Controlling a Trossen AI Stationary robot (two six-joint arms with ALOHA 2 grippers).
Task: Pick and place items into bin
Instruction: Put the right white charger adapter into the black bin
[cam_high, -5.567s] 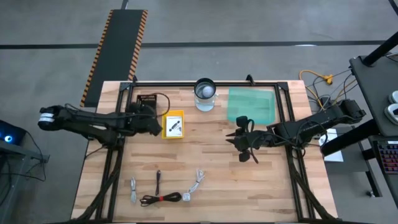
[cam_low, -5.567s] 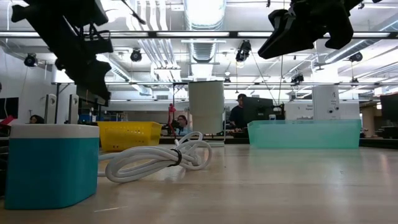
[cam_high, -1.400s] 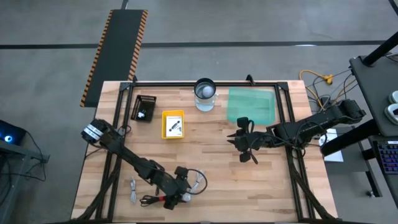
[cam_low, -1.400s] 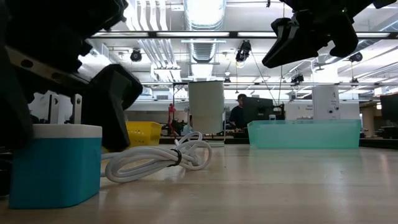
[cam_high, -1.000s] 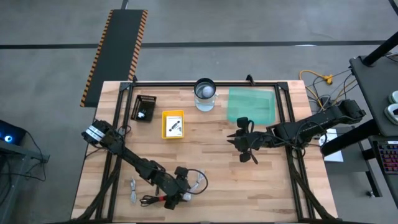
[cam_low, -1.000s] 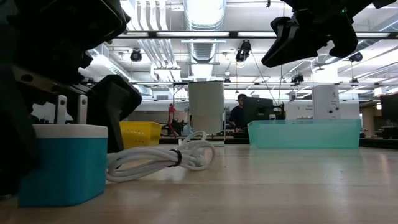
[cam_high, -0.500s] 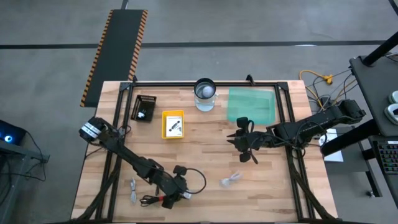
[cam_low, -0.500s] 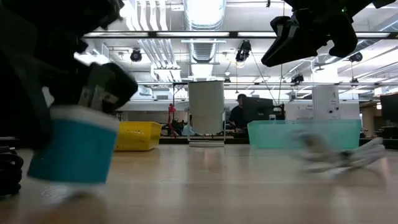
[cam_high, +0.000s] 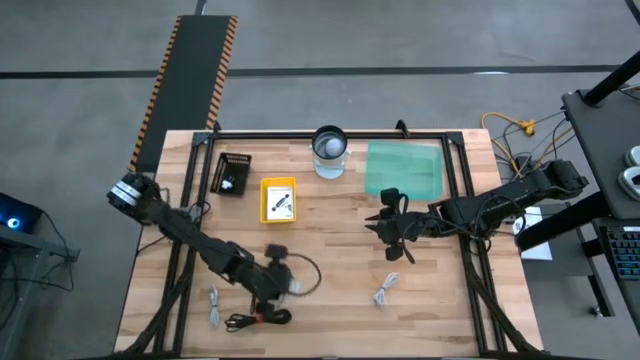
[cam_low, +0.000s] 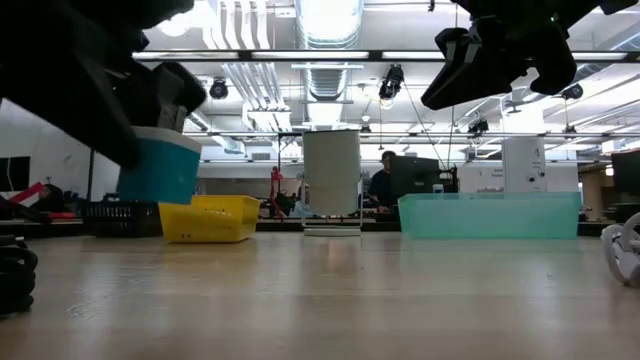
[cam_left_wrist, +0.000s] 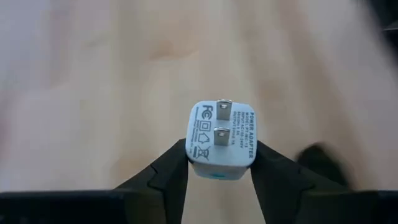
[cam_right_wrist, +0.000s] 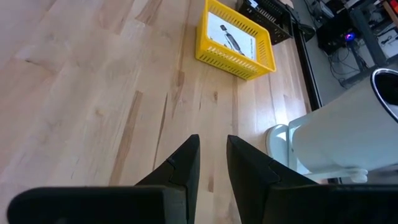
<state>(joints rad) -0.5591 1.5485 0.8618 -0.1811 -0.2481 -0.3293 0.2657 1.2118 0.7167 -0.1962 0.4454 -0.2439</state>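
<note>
- Left hand (cam_left_wrist: 217, 163): clamped on a plug adapter (cam_left_wrist: 222, 139), white and teal, prongs toward the wrist camera, held clear of the bench (cam_high: 340, 230).
- Right hand (cam_right_wrist: 212, 163): fingers nearly together, empty, above mid-bench.
- White cable (cam_high: 386, 290): loose on the bench, near the right hand.
- Black coil (cam_high: 255, 319) and grey cable (cam_high: 214, 305): front left.
- Green bin (cam_high: 403, 168): back, right of centre.
- Yellow basket (cam_high: 278, 199): back left.

You see a table (cam_high: 330, 240) of pale, smooth, matt wood planks. The adapter (cam_left_wrist: 222, 140) looks like glossy white-and-teal plastic with two metal prongs. At 11 o'clock, the yellow basket (cam_high: 278, 199) is perforated plastic.
</note>
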